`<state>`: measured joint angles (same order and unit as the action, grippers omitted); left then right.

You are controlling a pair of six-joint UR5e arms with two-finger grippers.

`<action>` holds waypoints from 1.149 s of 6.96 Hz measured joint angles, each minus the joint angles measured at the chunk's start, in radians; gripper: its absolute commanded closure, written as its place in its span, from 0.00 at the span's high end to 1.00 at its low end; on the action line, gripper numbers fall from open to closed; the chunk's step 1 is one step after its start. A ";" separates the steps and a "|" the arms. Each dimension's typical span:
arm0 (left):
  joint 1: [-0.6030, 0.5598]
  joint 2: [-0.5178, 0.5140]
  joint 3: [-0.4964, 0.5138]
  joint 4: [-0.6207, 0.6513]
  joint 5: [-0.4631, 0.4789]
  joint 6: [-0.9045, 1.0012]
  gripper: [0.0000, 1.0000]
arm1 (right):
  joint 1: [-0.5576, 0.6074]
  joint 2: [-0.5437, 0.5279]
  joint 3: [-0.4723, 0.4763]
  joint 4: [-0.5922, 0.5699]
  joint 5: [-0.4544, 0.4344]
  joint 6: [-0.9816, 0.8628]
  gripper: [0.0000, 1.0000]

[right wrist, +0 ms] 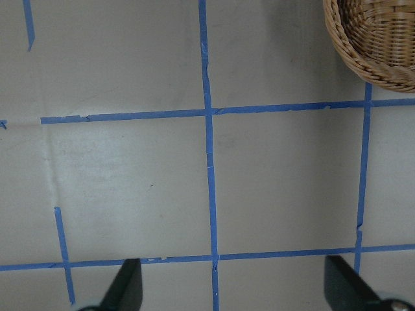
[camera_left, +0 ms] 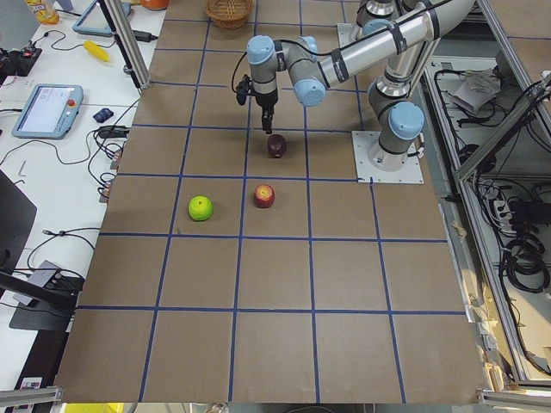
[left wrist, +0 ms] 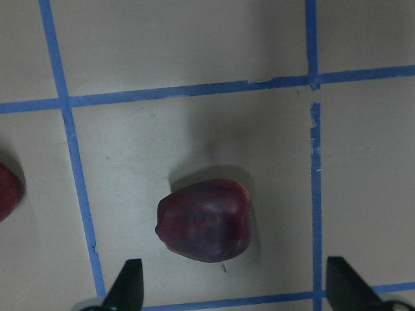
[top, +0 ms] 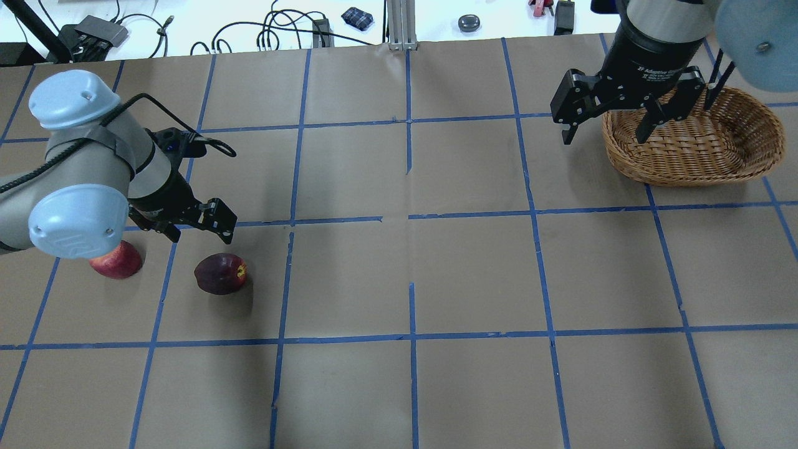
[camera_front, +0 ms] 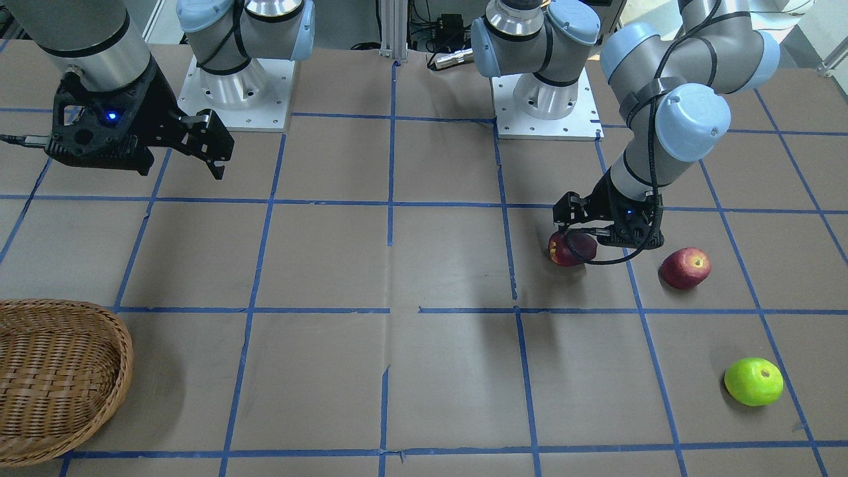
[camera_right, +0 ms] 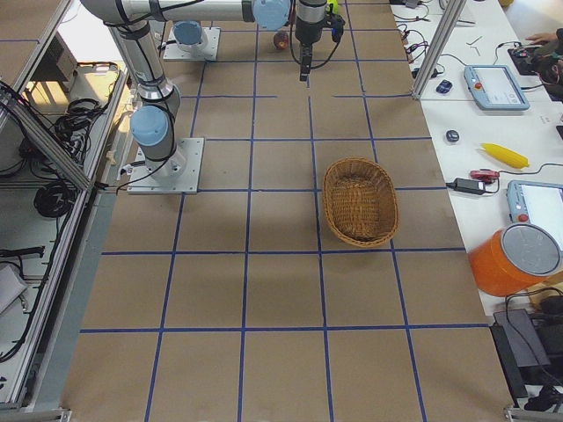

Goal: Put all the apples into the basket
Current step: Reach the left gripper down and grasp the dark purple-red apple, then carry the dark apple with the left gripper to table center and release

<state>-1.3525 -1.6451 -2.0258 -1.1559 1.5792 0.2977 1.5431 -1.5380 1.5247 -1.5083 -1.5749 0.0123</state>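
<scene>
The dark maroon apple (camera_front: 573,248) lies on the table; it also shows in the overhead view (top: 219,273) and the left wrist view (left wrist: 204,220). My left gripper (top: 199,227) is open and empty, just above and behind it. The brighter red apple (camera_front: 684,267) lies beside it, partly under my left arm in the overhead view (top: 117,260). The lime green apple (camera_front: 753,381) lies nearer the operators' edge and is hidden in the overhead view. The wicker basket (top: 686,174) is empty. My right gripper (top: 608,128) is open and empty, above the table beside the basket.
The brown table is marked with a grid of blue tape. The two arm base plates (camera_front: 235,93) (camera_front: 546,106) stand at the robot's edge. Benches with cables, tablets (camera_right: 495,86) and an orange container (camera_right: 515,259) run along the operators' side.
</scene>
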 measured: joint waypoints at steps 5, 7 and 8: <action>0.029 -0.143 -0.030 0.073 0.012 0.011 1.00 | 0.000 -0.001 0.006 0.001 0.000 0.000 1.00; 0.031 -0.181 -0.054 0.072 0.061 0.011 1.00 | 0.001 -0.001 0.015 -0.002 -0.001 0.000 1.00; 0.031 -0.191 -0.058 0.071 0.077 0.011 0.90 | 0.001 -0.001 0.017 -0.002 -0.001 0.000 1.00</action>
<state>-1.3211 -1.8365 -2.0836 -1.0847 1.6559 0.3087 1.5438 -1.5386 1.5421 -1.5108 -1.5754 0.0122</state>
